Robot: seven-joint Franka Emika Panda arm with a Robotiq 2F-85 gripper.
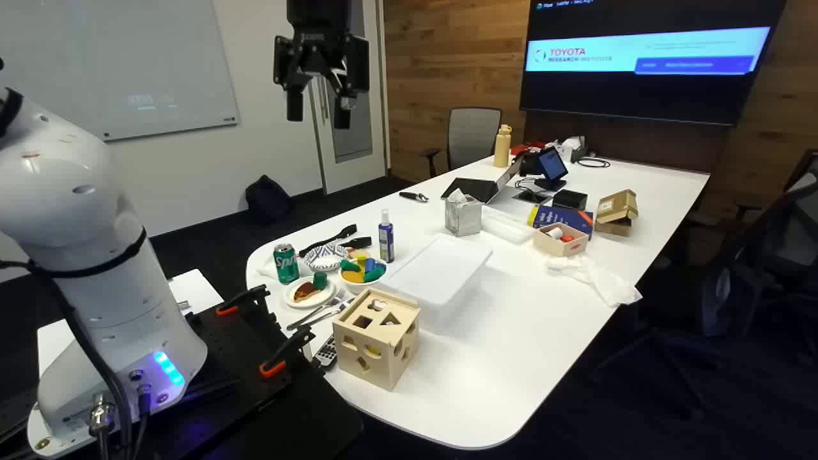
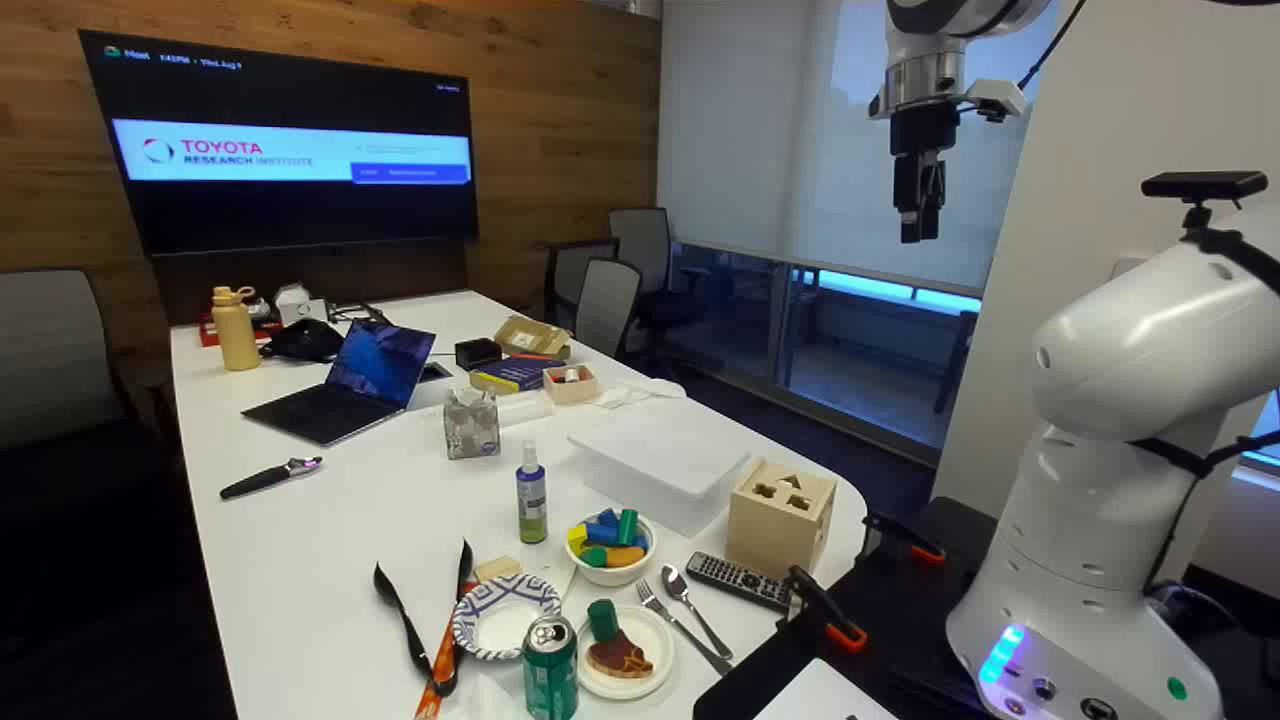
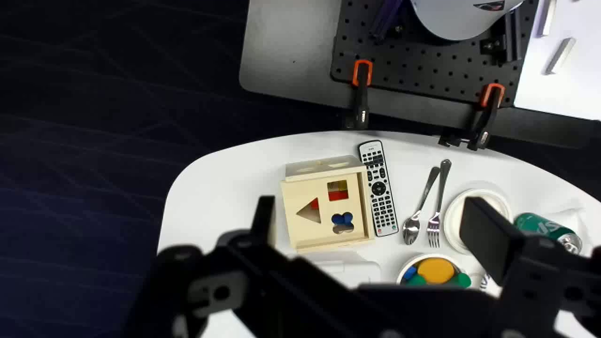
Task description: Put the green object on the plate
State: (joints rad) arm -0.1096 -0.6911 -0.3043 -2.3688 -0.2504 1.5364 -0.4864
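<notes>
The green cylinder point(image 2: 603, 620), seen on the plate point(image 2: 662, 640) in both exterior views, is hidden in the wrist view, where the plate is partly covered by the pincer point(image 3: 371, 209). The arm point(image 2: 1130, 370), partly cropped, is held high above the desk point(image 2: 330, 560), its jaws spread wide and pointed downward.

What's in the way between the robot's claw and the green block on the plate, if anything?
Nothing visible. The open gripper hangs high, and the green block has nothing over it. It already sits on the plate, so nothing separates those two. The soda can beside the plate might crowd a sideways approach.
</notes>
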